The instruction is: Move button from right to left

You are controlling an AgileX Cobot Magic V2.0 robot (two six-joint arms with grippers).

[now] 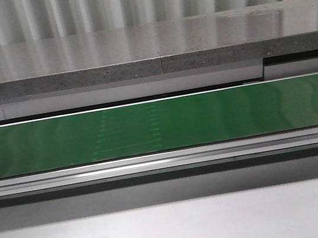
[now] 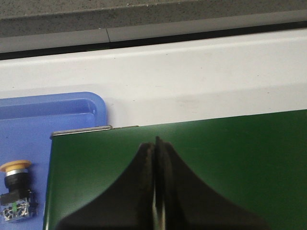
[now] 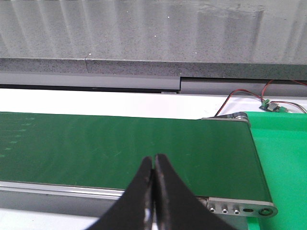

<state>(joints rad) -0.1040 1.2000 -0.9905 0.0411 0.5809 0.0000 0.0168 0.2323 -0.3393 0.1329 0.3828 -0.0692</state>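
Note:
The button (image 2: pixel 16 190), with a yellow-orange cap and a black-and-blue body bearing a small green mark, lies in a blue tray (image 2: pixel 57 115) beside the end of the green conveyor belt (image 2: pixel 230 158) in the left wrist view. My left gripper (image 2: pixel 156 143) is shut and empty, over the belt and to the side of the button. My right gripper (image 3: pixel 154 159) is shut and empty above the near edge of the belt (image 3: pixel 120 143) near its other end. Neither gripper nor the button shows in the front view, only the bare belt (image 1: pixel 160 125).
A grey stone ledge (image 1: pixel 149 51) runs behind the belt. The belt's metal end roller with bolts (image 3: pixel 240 210) sits beside a green surface (image 3: pixel 283 158). A small circuit board with red wires (image 3: pixel 271 106) lies beyond that end. A white table strip (image 1: pixel 175 230) lies in front.

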